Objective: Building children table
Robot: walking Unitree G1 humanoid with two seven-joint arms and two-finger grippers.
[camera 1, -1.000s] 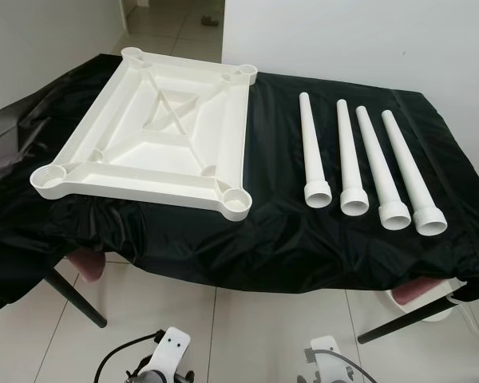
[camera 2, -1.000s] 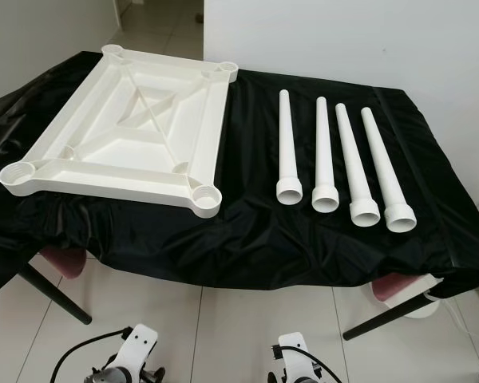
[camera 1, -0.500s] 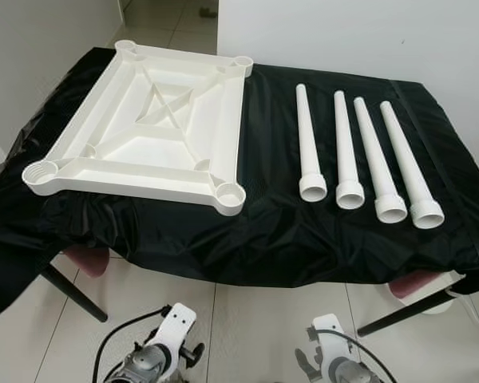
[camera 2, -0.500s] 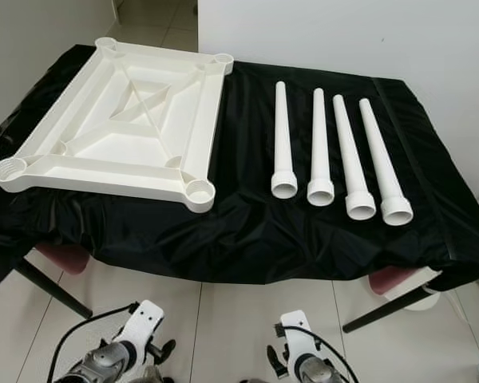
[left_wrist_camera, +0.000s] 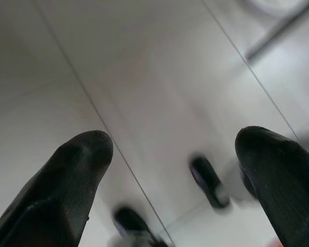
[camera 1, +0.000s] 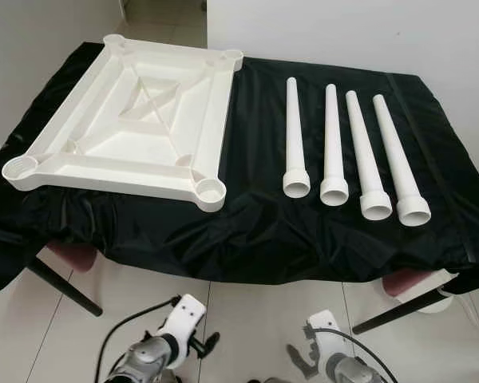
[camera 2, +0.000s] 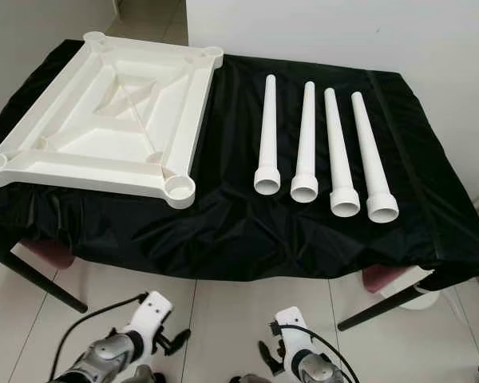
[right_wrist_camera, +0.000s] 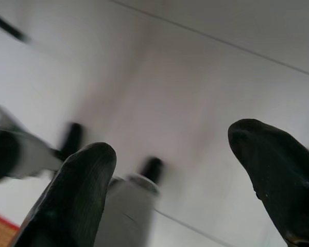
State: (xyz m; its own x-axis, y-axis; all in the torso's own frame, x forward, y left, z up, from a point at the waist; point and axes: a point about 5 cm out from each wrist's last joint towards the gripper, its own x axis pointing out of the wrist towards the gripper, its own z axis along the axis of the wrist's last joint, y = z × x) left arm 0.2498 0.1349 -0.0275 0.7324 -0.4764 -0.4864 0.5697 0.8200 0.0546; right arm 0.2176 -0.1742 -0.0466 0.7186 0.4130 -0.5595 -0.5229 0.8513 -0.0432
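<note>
Nothing is assembled yet; you are at the start, with both hands low over the floor tiles in front of the surface. Your left hand [left_wrist_camera: 170, 170] and right hand [right_wrist_camera: 170, 170] each have their fingers spread wide, holding nothing. The upturned tabletop [camera 1: 136, 120] lies at the surface's left side; four legs [camera 1: 351, 152] lie side by side toward the right. Next, raise a hand to the nearest leg and carry it to a corner socket [camera 1: 210, 191].

White tabletop [camera 1: 128, 120], black cloth [camera 1: 255, 223]
</note>
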